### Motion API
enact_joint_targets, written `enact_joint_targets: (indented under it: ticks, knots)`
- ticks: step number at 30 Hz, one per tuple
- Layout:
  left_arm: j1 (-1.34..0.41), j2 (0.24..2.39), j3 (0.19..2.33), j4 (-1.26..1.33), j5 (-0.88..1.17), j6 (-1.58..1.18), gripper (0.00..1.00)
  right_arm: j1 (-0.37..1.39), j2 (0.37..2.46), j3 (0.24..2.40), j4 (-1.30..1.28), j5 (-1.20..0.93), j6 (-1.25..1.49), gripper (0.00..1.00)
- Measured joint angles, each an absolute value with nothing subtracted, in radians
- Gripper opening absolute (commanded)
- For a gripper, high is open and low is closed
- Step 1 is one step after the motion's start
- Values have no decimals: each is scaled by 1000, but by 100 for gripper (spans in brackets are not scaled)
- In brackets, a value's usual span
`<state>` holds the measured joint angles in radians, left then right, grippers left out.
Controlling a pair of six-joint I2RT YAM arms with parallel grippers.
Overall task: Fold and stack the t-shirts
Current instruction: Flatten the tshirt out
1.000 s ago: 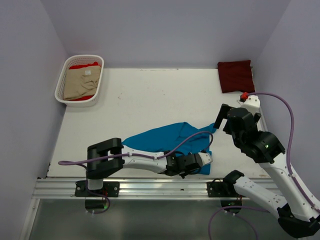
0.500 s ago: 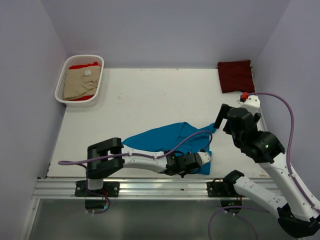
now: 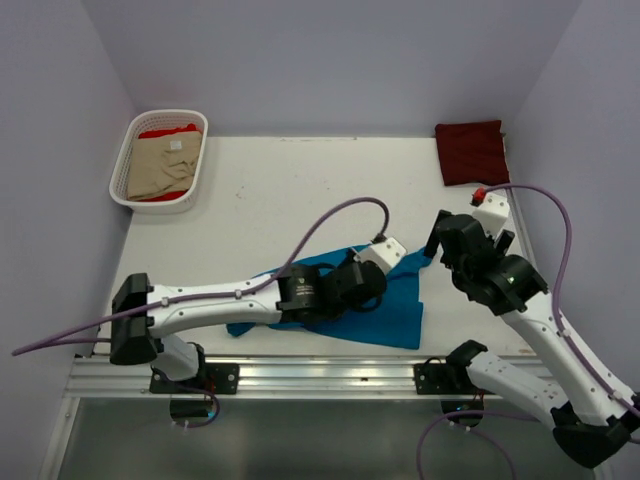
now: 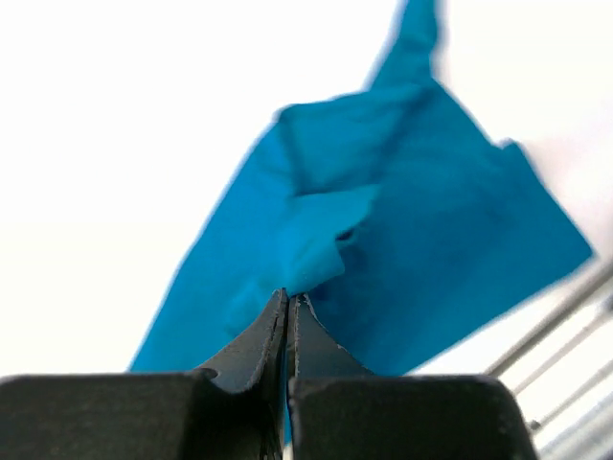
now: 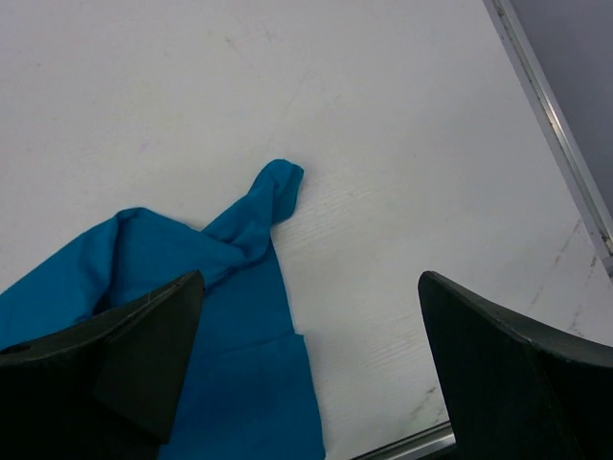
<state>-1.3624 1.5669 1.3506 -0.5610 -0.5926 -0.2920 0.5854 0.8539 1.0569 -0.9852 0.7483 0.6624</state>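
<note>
The teal-blue t-shirt (image 3: 395, 310) lies crumpled near the front edge of the table, right of centre. My left gripper (image 3: 370, 292) is above its middle, shut on a raised fold of it, with the cloth pinched at the fingertips in the left wrist view (image 4: 287, 299). The shirt (image 4: 431, 220) hangs down from there to the table. My right gripper (image 3: 438, 234) is open and empty beside the shirt's twisted right tip (image 5: 273, 192). The dark maroon t-shirt (image 3: 472, 152) lies folded at the back right. The beige t-shirt (image 3: 158, 170) lies on the bright red one (image 3: 168, 130) in the basket.
A white slotted basket (image 3: 125, 160) stands at the back left corner. The table's metal front rail (image 3: 300, 372) runs along the near edge. Purple walls close in the left, back and right sides. Cables loop over both arms.
My left gripper has risen and moved back from the front edge, lifting a fold of the teal shirt. The left arm's base has swung left. The right gripper has dropped slightly.
</note>
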Motion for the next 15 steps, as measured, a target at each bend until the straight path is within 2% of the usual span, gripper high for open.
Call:
enact_joint_targets:
  ticks: [9, 15]
  knots:
    - [-1052, 1362, 1351, -749, -844, -369, 0, 476, 1000, 962, -912, 670, 710, 99]
    - [-941, 1307, 1441, -822, -967, -369, 0, 421, 1080, 941, -786, 572, 698, 99]
